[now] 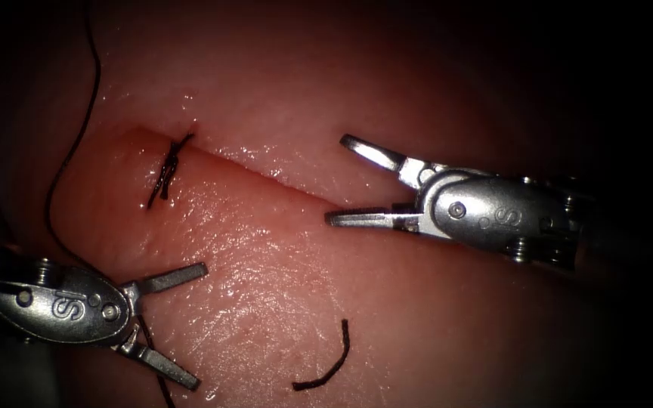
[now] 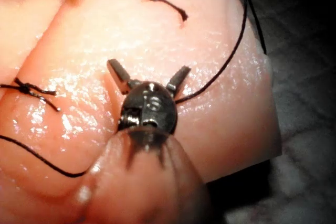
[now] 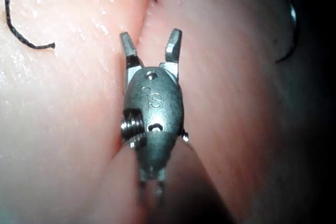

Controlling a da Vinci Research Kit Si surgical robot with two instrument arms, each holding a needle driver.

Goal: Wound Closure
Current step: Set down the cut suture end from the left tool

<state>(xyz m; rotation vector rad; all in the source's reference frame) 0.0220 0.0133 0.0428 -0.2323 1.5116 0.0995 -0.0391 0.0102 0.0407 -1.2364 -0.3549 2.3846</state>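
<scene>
Resting with both hands empty beside a half-closed cut

**Tissue.** The pale pink, wet, glistening slab of pork-belly tissue (image 1: 281, 302) carries everything here. It looks soft and slick, so I judge it would yield and tear if pinched hard; a shallow bite near the cut's lip would be the place to hold it.

**Cut.** The long straight cut (image 1: 266, 175) runs diagonally, from upper left down toward the right in the endoscope view. Its long axis points at the right arm's tool.

**Tools.** The silver wristed right hand (image 1: 345, 181) has its jaws spread wide, straddling the cut, gripping nothing. The silver left hand (image 1: 194, 325) lies left of the cut and below it, jaws also spread and empty.

**Thread.** A thin black running thread (image 1: 69, 151) curves down the tissue's left edge and passes behind the left hand. It looks light and limp; it should be taken gently, flat between the jaws, as it could fray or slip.

**Stitch.** A dark knotted stitch (image 1: 169, 170) crosses the cut near its upper left end, lying across the cut's line.

**Cut end.** A short curved black thread scrap (image 1: 328, 363) lies loose on the tissue, well apart from both hands.

I cannot make out the needle with certainty.
</scene>
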